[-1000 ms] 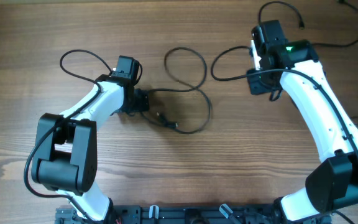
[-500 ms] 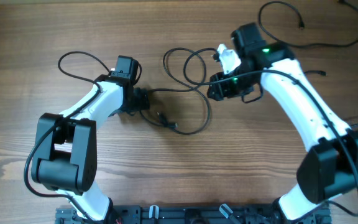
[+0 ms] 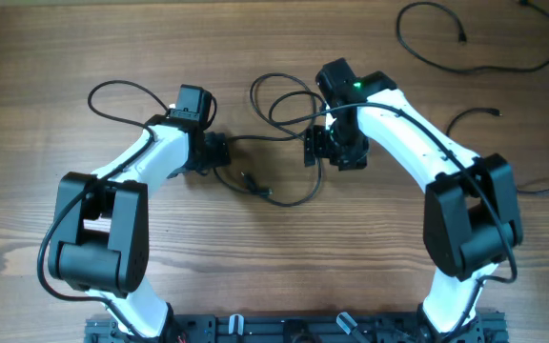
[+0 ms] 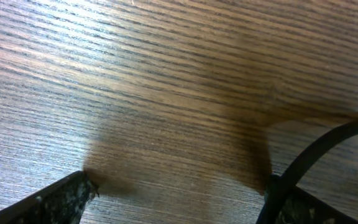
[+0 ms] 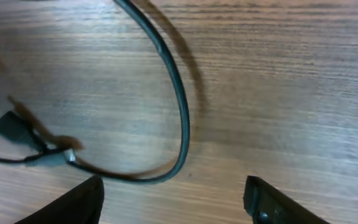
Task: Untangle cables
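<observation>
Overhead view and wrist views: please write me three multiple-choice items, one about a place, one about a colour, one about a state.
1. The right gripper is:
A. over the looped cable in the middle of the table
B. at its far right edge
C. beside the left arm's base

2. The looped cable is:
A. white
B. black
C. red

3. The left gripper is:
A. shut on a cable
B. shut on nothing
C. open

Answers:
1 A, the overhead view shows it at the loop.
2 B, it shows black against the wood.
3 C, its fingers stand apart with bare wood between them.
</observation>
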### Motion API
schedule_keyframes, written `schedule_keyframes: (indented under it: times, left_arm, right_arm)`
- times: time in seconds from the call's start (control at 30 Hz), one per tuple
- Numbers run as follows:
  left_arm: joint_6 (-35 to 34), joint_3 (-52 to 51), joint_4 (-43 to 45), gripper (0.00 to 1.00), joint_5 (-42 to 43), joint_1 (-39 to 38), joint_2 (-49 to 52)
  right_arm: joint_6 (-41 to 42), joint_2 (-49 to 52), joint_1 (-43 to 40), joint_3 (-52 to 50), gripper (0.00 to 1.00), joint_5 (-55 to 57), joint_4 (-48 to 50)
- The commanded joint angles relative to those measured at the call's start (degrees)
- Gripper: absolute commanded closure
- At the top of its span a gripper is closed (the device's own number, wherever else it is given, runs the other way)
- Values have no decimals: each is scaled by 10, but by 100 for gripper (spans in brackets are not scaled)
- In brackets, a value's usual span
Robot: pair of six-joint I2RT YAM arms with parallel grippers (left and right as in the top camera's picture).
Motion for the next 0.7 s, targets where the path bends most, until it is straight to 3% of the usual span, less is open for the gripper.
schedule_keyframes:
  times: [0.0,0.47,0.6,0.67]
  left_arm:
    - [-7,-18,-1,9,3,3,26]
    - [-7,-18,3,16,3,3,26]
    - [-7,-18,3,25,3,3,26]
    - [-7,-18,3,25,4,3,26]
  right_arm:
    - [35,15,10,-39,28,0,18]
    - [89,15,32,-171,30,10,143]
    - [106,15,49,-170,43,40,150]
    - [115,15,57,-170,43,67,152]
